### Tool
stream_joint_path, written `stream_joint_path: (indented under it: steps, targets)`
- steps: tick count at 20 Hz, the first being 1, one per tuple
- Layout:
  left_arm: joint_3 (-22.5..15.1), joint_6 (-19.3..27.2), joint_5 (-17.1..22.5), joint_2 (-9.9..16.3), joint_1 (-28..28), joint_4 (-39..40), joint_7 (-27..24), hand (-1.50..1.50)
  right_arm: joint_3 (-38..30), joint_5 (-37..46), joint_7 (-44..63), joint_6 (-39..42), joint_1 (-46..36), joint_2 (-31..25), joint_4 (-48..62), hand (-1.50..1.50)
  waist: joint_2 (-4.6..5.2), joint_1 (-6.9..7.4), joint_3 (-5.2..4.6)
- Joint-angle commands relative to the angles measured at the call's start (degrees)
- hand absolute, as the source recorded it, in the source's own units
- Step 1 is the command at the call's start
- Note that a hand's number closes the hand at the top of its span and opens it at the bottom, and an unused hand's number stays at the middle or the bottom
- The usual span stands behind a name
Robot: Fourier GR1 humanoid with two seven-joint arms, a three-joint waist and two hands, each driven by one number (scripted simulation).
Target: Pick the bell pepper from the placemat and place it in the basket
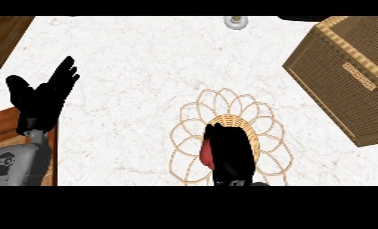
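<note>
A round woven placemat (244,105) with a petal-shaped rim lies on the white counter, low in the middle. My right hand (230,153) sits over its centre, fingers curled round a red bell pepper (207,154), of which only a red sliver shows at the hand's left side. The brown wicker basket (339,73) stands at the right, up and right of the placemat. My left hand (44,95) rests open at the left edge, fingers up, away from the pepper.
A small grey and white round object (235,21) sits at the counter's far edge. Dark wood (11,30) shows beyond the counter's left side. Bare white counter lies between the placemat and the basket.
</note>
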Motion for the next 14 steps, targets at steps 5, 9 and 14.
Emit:
stream_joint_path:
  steps: [5,9,14]
  targets:
    - [-0.9,-0.7,-0.5,-0.3,-1.7,0.5,-0.6,0.00,-12.0,-10.4,18.5,-14.8,-14.4,0.9,10.3,1.50,1.56,3.06,0.30]
    - [-1.2,-2.4,0.2,0.3,-2.3,-0.1,-0.4,0.00,-16.0,-13.4,24.6,-22.9,-23.4,1.0,19.5,1.50,1.67,5.18,0.26]
    - [-3.5,-0.5,-1.5,-3.0,-2.9,1.0,-1.0,0.00,-18.3,-17.6,22.5,-33.2,-33.7,1.0,30.0,1.50,1.74,5.47,0.26]
